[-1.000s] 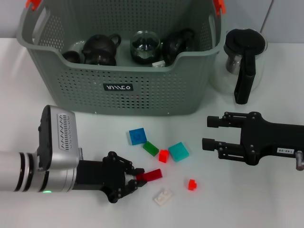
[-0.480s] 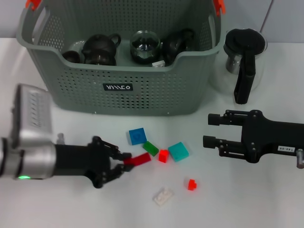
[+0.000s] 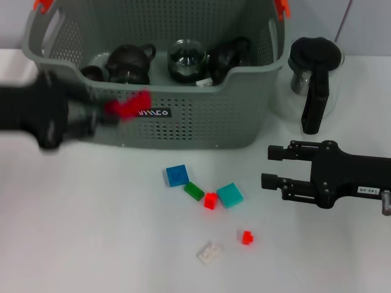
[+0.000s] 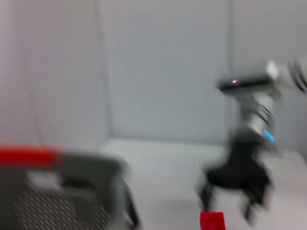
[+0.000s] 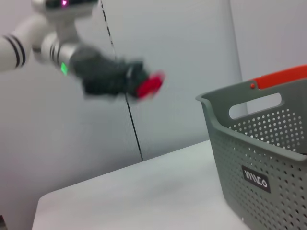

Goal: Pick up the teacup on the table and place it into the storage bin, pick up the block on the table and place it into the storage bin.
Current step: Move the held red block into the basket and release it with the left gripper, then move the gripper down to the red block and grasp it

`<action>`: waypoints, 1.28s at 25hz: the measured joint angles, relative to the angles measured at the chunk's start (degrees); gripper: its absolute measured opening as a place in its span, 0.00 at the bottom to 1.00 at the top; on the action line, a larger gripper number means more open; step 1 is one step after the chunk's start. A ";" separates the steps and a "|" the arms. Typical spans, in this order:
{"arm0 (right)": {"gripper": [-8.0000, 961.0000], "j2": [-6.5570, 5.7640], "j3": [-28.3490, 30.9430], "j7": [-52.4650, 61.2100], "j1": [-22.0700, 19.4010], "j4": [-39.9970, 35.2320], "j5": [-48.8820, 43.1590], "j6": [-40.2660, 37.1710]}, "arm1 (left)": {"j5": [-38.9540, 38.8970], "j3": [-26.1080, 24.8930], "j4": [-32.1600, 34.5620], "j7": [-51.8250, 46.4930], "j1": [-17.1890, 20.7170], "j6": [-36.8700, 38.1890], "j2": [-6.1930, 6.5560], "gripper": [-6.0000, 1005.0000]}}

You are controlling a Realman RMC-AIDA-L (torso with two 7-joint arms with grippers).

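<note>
Left gripper (image 3: 107,116) is up off the desk (image 3: 91,244), in front of the storage bin (image 3: 201,116) front wall, just left of its black label (image 3: 153,112); heavily motion-blurred. Jaws clamped on a flat red block (image 3: 129,105), which sits level with the bin's front wall near the rim, not inside it. In the right wrist view the same gripper (image 5: 129,79) holds the red block (image 5: 150,85) in the air, well off to the side of the bin (image 5: 259,158). In the left wrist view the red block (image 4: 211,222) shows at the picture edge.

Right gripper (image 3: 275,168) hangs well above the desk, below the glass pitcher (image 3: 314,79), which stands right of the bin; jaws apart, holding nothing.

Inside the bin: dark teapots (image 3: 129,64) and a glass cup (image 3: 186,59), against the front wall.

On the desk in front of the bin: blue block (image 3: 177,175), green block (image 3: 194,191), small red block (image 3: 210,201), teal block (image 3: 230,195) clustered close together; another small red block (image 3: 246,237) and a white block (image 3: 209,251) lie farther from the bin.
</note>
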 joint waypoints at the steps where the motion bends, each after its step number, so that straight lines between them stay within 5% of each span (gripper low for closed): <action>1: 0.67 0.01 -0.01 0.00 0.01 0.02 -0.04 0.00 | -0.92 -0.12 -1.80 -3.09 -1.49 -1.03 0.26 0.22; 6: 0.67 0.17 -0.01 0.00 0.12 0.12 -0.03 -0.06 | 1.43 2.22 -6.15 -19.10 -9.60 -13.61 0.68 0.23; 10: 0.67 0.45 -0.04 0.00 0.26 0.15 -0.21 -0.13 | 6.87 8.91 -0.79 -23.00 -13.66 -27.88 0.59 0.23; 14: 0.67 0.53 -0.13 0.00 0.41 0.15 -0.24 -0.53 | 14.66 16.35 3.80 -26.38 -15.12 -44.40 -1.44 0.24; 22: 0.67 0.29 0.02 0.36 0.28 0.07 -0.23 -1.13 | 26.25 23.93 7.66 -34.80 -17.73 -53.00 -3.58 0.25; 27: 0.67 0.21 0.02 0.36 0.12 -0.06 -0.22 -1.17 | 21.72 19.90 -2.87 -35.10 -14.53 -50.21 -6.27 0.36; 28: 0.67 0.16 0.02 0.37 0.05 -0.12 -0.23 -1.21 | 15.00 17.36 -8.97 -34.05 -10.55 -46.99 -7.17 0.40; 32: 0.67 -0.09 -0.13 0.64 -0.11 -0.45 -0.26 -1.32 | -4.59 12.73 -13.70 -27.35 -1.29 -38.28 -6.92 0.56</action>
